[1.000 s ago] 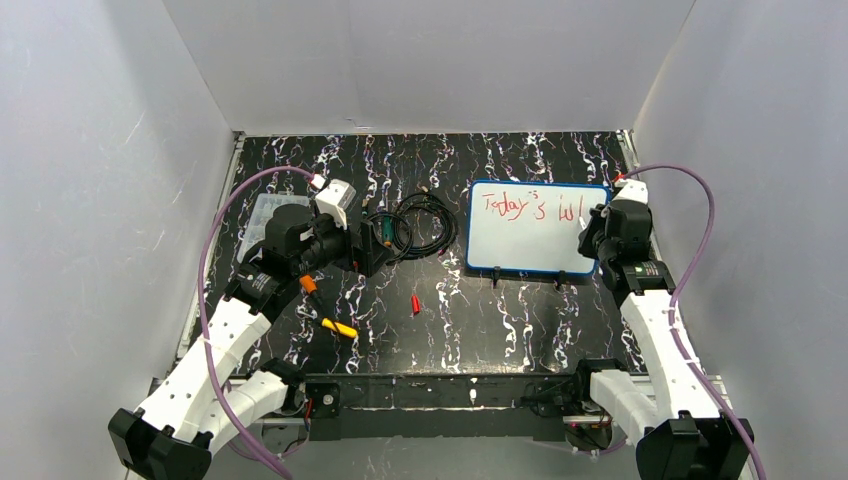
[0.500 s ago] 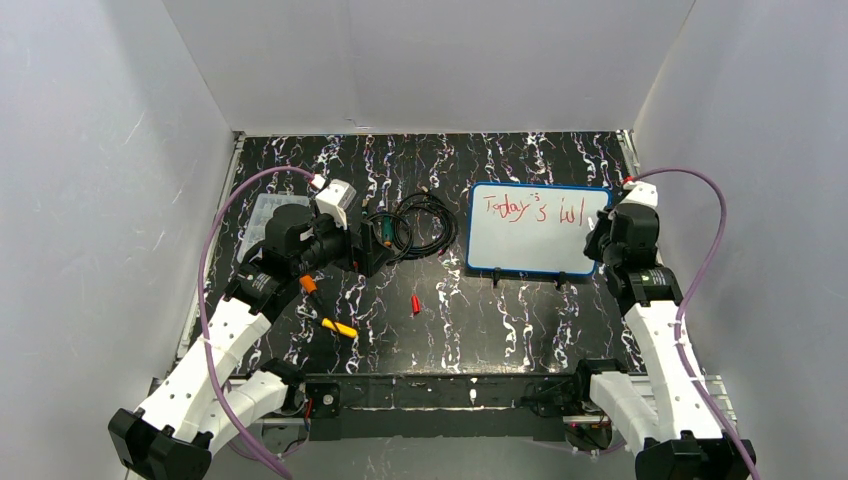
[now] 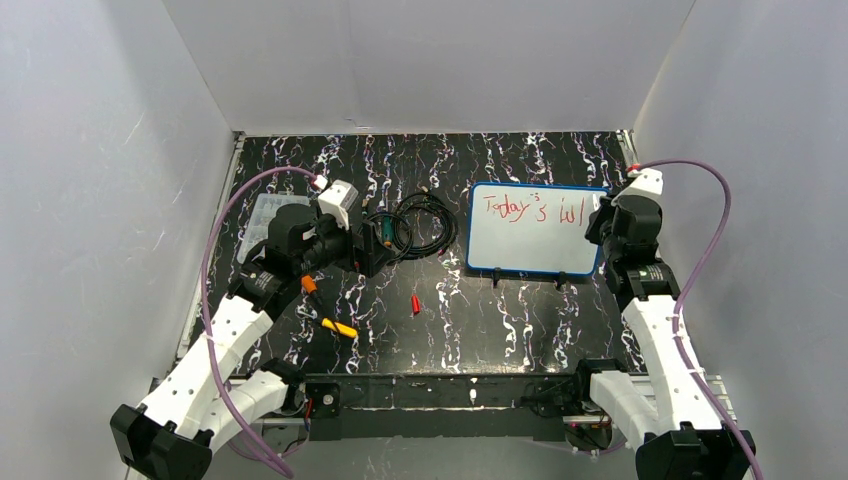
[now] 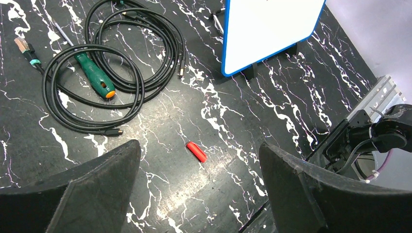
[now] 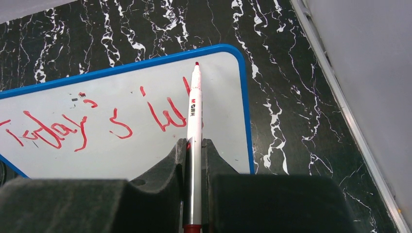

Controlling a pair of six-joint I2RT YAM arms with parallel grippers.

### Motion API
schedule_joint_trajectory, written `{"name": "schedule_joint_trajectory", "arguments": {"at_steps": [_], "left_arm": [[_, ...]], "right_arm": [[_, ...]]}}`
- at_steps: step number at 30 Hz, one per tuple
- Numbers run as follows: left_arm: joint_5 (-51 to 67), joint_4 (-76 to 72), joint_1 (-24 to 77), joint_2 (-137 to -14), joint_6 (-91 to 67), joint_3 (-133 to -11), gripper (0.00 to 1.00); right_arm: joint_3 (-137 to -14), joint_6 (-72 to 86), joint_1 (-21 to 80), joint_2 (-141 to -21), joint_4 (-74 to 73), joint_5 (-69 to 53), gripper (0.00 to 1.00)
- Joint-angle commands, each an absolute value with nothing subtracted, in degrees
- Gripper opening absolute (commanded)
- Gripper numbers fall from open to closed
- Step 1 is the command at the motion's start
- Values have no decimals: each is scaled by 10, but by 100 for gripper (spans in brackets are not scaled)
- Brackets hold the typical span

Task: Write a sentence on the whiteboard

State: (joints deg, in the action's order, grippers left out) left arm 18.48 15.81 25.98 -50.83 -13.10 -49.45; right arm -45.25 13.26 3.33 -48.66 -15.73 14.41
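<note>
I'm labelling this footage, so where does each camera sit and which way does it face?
Top: above and behind, looking down at the table; left arm and right arm show.
Left wrist: looks down at cable coil and red cap; open left gripper shows.
Right wrist: faces the whiteboard; right gripper holds the marker.
Shared: whiteboard in all three.

The right gripper (image 5: 194, 148) is gripping a marker (image 5: 195, 109) between its 2 fingers, with the red tip pointing at the far right corner of the whiteboard (image 5: 221, 121). The red sentence (image 5: 73, 130) is running leftward from the marker, starting with "Today's".
</note>
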Motion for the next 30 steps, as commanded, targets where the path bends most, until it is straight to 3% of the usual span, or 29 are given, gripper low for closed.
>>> {"name": "schedule_joint_trajectory", "arguments": {"at_steps": [1, 30], "left_arm": [[194, 153, 258, -508, -130, -494, 90], [196, 152, 258, -496, -133, -493, 90]], "right_arm": [[-471, 121, 30, -494, -112, 146, 1], [-459, 137, 30, -512, -187, 159, 1]]}}
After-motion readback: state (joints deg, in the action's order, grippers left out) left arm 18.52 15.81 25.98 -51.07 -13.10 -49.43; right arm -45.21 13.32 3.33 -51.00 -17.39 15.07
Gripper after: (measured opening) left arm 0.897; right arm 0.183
